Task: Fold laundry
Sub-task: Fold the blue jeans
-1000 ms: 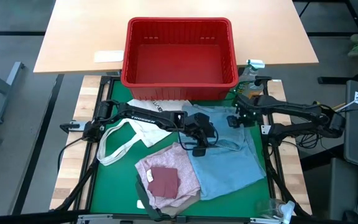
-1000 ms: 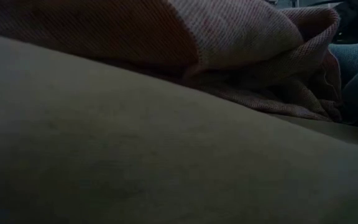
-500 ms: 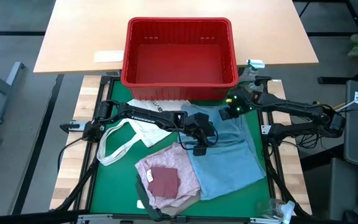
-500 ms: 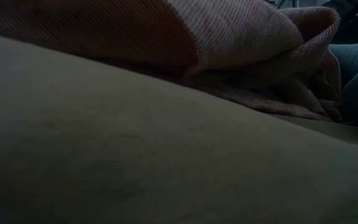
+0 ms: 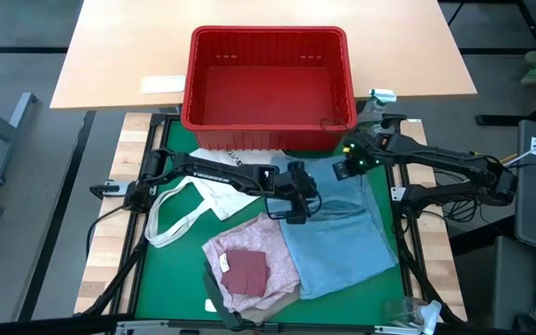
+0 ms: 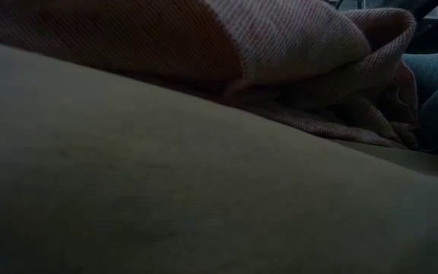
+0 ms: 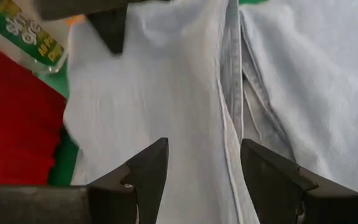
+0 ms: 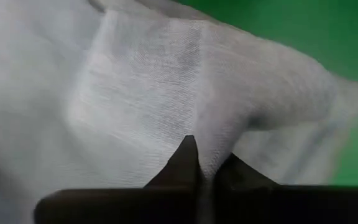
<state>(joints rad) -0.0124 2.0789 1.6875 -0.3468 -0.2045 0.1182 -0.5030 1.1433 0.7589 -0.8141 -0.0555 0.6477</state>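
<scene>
The light blue jeans (image 5: pixel 342 237) lie spread on the green mat (image 5: pixel 170 261), right of centre. My right gripper (image 5: pixel 345 169) is shut on their far edge, close to the red basket (image 5: pixel 268 84). My left gripper (image 5: pixel 291 212) hovers open over the jeans' left part, a seam (image 7: pixel 232 118) running between its fingers, which touch nothing. A mottled pink top (image 5: pixel 249 265) with a dark red patch lies bunched near the front. In the low view beige cloth (image 6: pixel 166 190) fills the foreground before the pink top (image 6: pixel 280 46). My right gripper pinches a raised fold of the jeans' far edge (image 8: pixel 207 134) between its two fingers (image 8: pixel 185 158). They come steeply from above. The cloth rises to the fingertips in a ridge, and the rest of the jeans lies on the mat.
A white tote bag (image 5: pixel 203 200) with long handles lies left of the jeans, under my left arm. The red basket stands on the wooden table at the far edge. A green-labelled spray bottle shows beside the basket (image 7: pixel 11 118) in the left wrist view.
My right gripper has shut on the jeans' far edge, risen and shifted a little toward the basket, drawing that edge up into a ridge. My left gripper has turned at the wrist while staying over the jeans' left part.
</scene>
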